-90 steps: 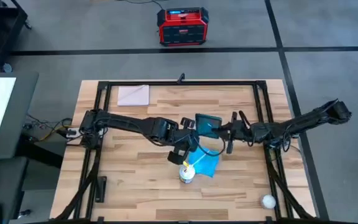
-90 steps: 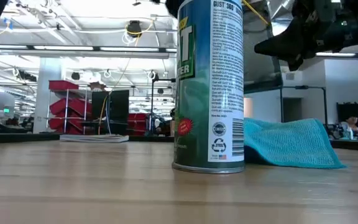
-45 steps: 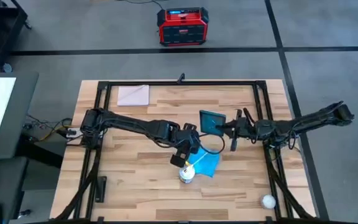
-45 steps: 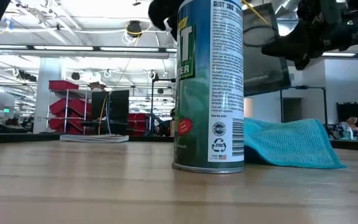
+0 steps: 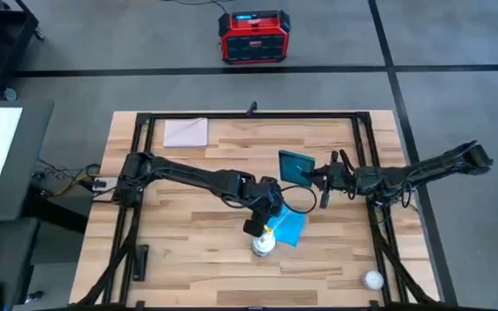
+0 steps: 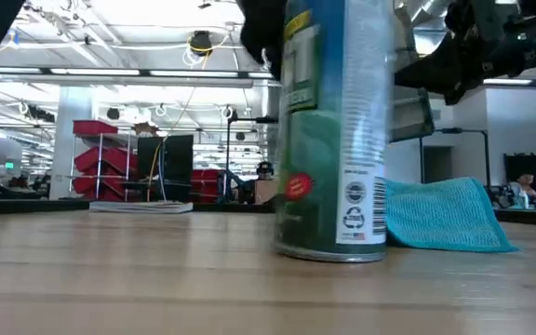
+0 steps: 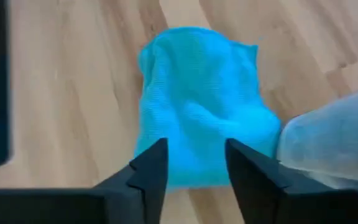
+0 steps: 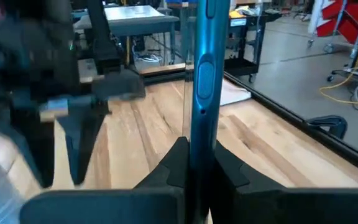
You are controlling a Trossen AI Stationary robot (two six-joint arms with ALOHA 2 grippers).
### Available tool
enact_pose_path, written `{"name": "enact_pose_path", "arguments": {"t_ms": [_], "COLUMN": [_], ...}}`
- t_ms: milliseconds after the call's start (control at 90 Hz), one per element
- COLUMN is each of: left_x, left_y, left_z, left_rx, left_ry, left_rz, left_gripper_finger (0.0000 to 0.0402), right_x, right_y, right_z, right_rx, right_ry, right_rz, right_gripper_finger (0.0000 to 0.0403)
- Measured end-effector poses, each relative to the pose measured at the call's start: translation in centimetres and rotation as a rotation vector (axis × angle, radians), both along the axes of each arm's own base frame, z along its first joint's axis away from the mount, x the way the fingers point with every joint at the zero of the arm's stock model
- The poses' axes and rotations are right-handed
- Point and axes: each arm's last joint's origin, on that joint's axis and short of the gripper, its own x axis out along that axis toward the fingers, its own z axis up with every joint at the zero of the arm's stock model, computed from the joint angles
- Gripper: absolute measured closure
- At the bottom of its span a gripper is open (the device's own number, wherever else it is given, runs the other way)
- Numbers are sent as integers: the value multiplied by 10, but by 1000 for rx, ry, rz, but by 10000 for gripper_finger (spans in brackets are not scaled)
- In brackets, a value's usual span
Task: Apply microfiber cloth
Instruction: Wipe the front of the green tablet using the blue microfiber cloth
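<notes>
The microfiber cloth (image 7: 197,106) lies crumpled near the tabletop's middle, straight ahead of the left gripper (image 7: 194,163), fingers spread (spray can (image 6: 338,130) just beside); the right gripper (image 8: 191,165), farther toward the right edge, pinches the teal device (image 5: 295,166) upright

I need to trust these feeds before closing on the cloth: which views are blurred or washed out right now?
Left wrist view: soft all over, though the blue cloth reads clearly between the open left gripper. Right wrist view: the left arm is smeared with motion blur, while the teal tablet clamped in the right gripper is sharp. Low view: the spray can looms large and slightly soft; ceiling lights glare. High view: even light.
</notes>
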Motion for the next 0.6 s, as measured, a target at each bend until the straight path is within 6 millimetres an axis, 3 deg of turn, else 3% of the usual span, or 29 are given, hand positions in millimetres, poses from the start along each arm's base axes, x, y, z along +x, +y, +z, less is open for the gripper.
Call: {"name": "enact_pose_path", "arguments": {"t_ms": [78,411,600], "left_x": [1,2,10], "left_y": [2,11,15], "left_z": [-8,-5,-22], "left_rx": [14,32,33], "left_ry": [24,13,29], "left_rz": [-1,34,44], "left_gripper_finger": [230,216,216], "right_x": [0,0,0], "right_y": [0,0,0], "right_z": [0,0,0], "right_rx": [-1,-1,-1], "right_ry": [1,-1,0], "right_rz": [1,1,1], "right_gripper_finger": [391,392,392]}}
